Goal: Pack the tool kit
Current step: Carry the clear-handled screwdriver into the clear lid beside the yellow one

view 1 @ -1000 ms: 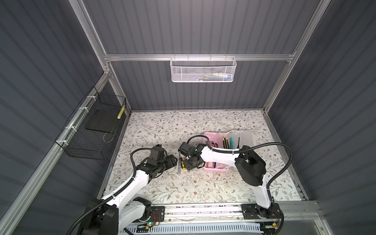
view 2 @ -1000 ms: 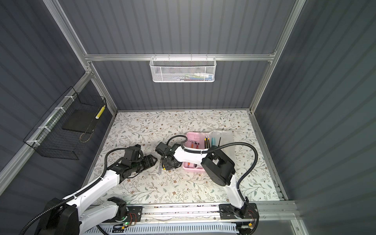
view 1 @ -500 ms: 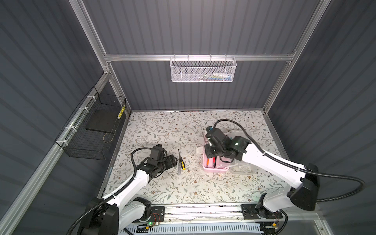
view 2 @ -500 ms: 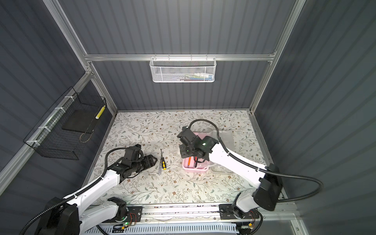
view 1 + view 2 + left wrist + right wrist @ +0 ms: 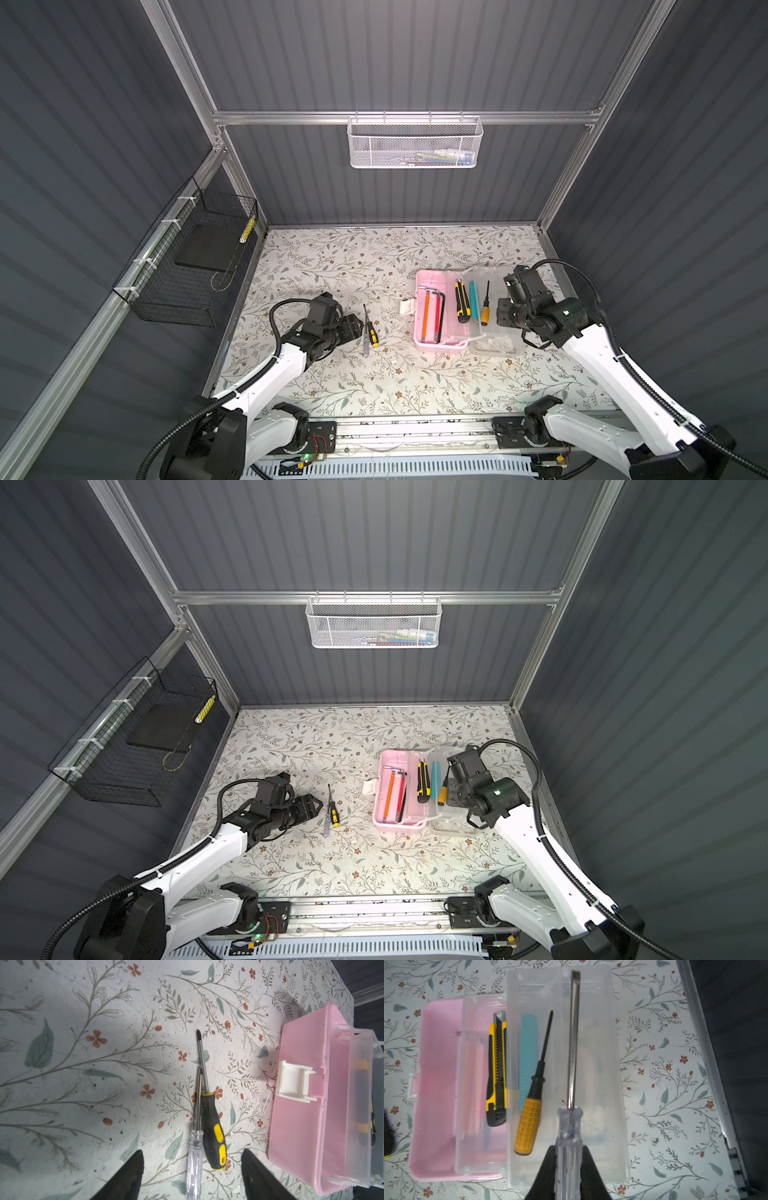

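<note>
Screwdrivers first, out on the left: the left gripper (image 5: 354, 326) hangs low with its jaws spread wide and nothing between them. Right ahead of its fingertips lie a clear-handled screwdriver (image 5: 194, 1157) and a black-and-yellow screwdriver (image 5: 213, 1132), side by side and touching on the floral table (image 5: 374, 257). Handles toward the claw, shafts pointing straight away, so a closing pinch would cross the handles, not run along them. This is plainly the nearer arm for that pair, forearm stretched low, wrist angled well downward.

Beyond the pair sits the pink case (image 5: 428, 328), open, hex keys (image 5: 438, 311) in its base, frosted lid (image 5: 498, 345) folded flat on the far side.

Over to the right gripper (image 5: 568, 1154): clamped tight on the see-through handle of a flat-blade screwdriver (image 5: 572, 1043), blade pointing dead ahead of the claw, poised above the lid. An orange-handled screwdriver (image 5: 528, 1126) and a yellow utility knife (image 5: 497, 1068) lie just to its side, near enough parallel. Looks like a lower-and-release is next, and the held tool is already aligned.
</note>
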You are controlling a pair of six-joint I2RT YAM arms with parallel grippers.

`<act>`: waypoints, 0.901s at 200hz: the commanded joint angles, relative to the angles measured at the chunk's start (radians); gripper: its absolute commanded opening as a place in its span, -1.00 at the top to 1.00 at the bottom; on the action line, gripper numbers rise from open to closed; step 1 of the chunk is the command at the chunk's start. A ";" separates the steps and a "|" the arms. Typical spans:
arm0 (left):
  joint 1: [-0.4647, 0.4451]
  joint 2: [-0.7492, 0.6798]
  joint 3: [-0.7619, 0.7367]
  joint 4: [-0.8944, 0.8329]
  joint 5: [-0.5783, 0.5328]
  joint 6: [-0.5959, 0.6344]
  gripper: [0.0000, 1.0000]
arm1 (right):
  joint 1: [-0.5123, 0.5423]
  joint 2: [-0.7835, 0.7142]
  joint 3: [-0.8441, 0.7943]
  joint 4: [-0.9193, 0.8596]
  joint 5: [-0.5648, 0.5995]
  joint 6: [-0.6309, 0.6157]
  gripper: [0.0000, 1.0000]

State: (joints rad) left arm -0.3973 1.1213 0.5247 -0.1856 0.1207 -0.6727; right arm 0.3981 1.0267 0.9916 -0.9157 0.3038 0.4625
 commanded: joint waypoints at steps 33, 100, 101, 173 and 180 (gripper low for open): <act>0.010 0.015 0.029 -0.002 0.009 0.031 -0.50 | -0.025 0.069 -0.013 -0.010 0.084 -0.036 1.00; 0.009 0.030 0.034 0.008 0.019 0.032 -0.49 | -0.053 0.142 -0.020 0.043 0.117 -0.027 1.00; 0.009 0.030 0.034 0.009 0.019 0.033 -0.50 | -0.052 0.144 -0.019 0.043 0.117 -0.027 1.00; 0.009 0.003 0.038 -0.019 0.011 0.036 -0.50 | -0.057 0.223 -0.009 0.058 0.126 -0.010 0.82; 0.009 0.000 0.037 -0.020 0.011 0.036 -0.50 | -0.059 0.227 -0.008 0.059 0.120 -0.012 0.75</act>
State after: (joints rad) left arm -0.3973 1.1431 0.5327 -0.1818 0.1246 -0.6609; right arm 0.3466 1.2404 0.9657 -0.8593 0.4015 0.4404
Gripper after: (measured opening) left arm 0.750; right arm 0.181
